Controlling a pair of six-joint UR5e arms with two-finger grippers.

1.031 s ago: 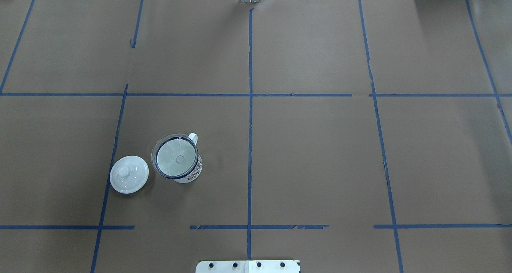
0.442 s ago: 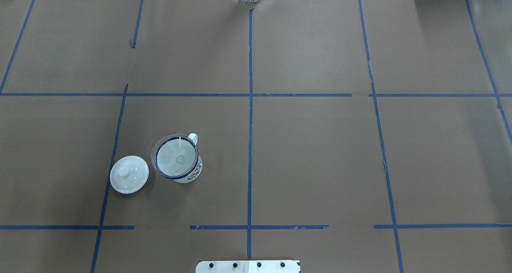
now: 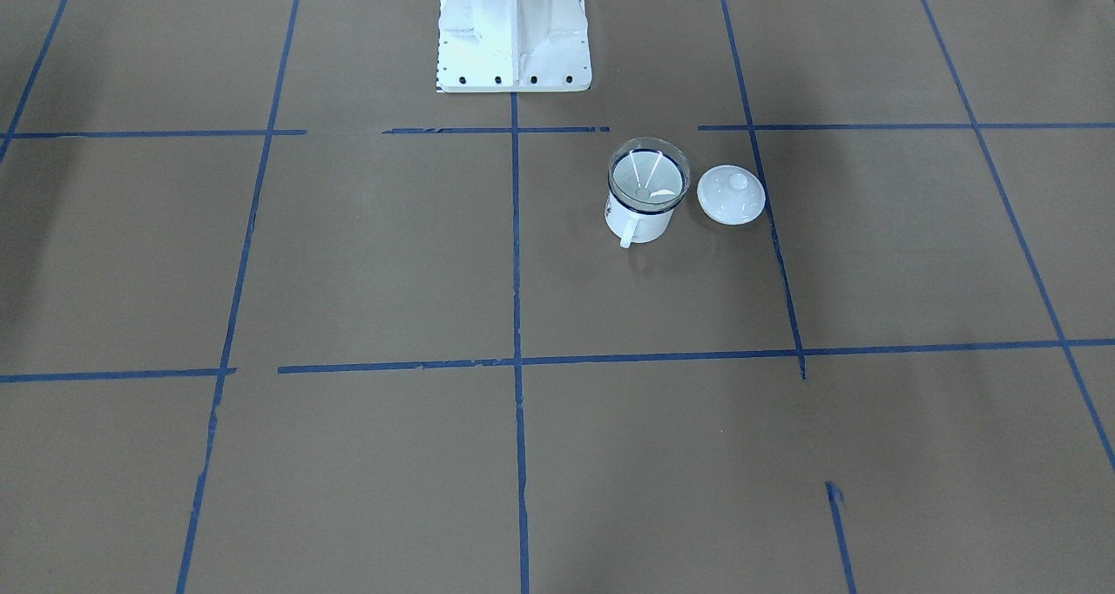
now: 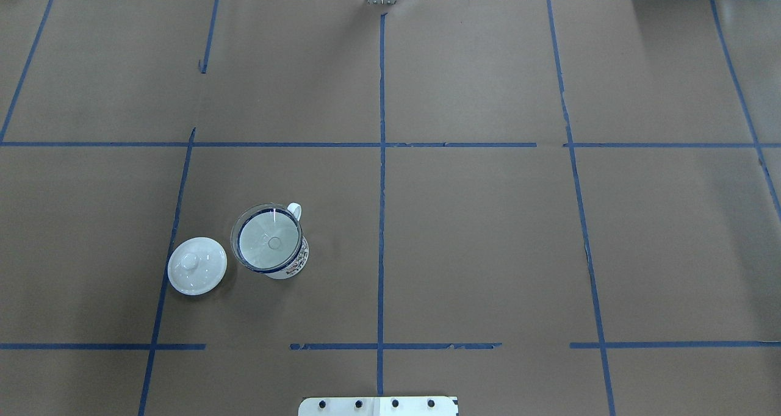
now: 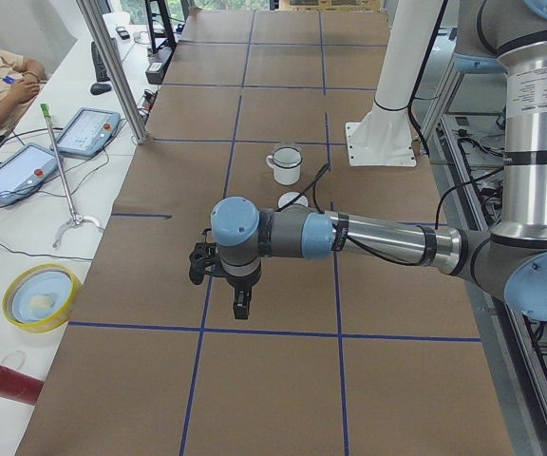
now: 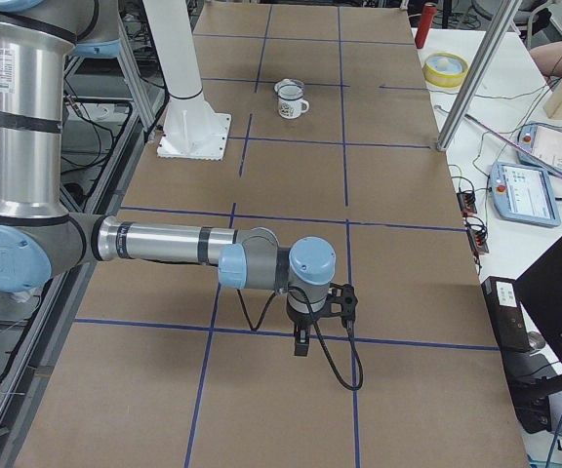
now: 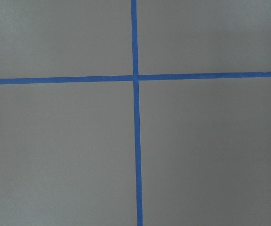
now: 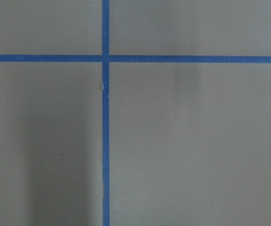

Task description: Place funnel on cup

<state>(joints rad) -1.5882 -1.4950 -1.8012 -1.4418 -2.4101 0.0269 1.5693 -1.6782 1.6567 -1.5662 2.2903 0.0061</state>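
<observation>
Funnel point(image 4: 268, 240) sits in the mouth of the cup point(image 4: 297, 263), its wide rim over the dark blue rim and its spout down inside. The cup stands upright on the worktop point(image 4: 488, 221), with a white knobbed lid point(image 4: 197, 265) just beside it. Both lie well apart from either set of jaws, and neither set has hold of the funnel.

The left jaws hang from the left arm point(image 5: 378, 237) and the right jaws from the right arm point(image 6: 164, 242), each pointing down above the brown paper. I cannot tell how far open either stands. Each wrist view shows only crossed blue tape point(image 7: 135, 141) on the paper.
</observation>
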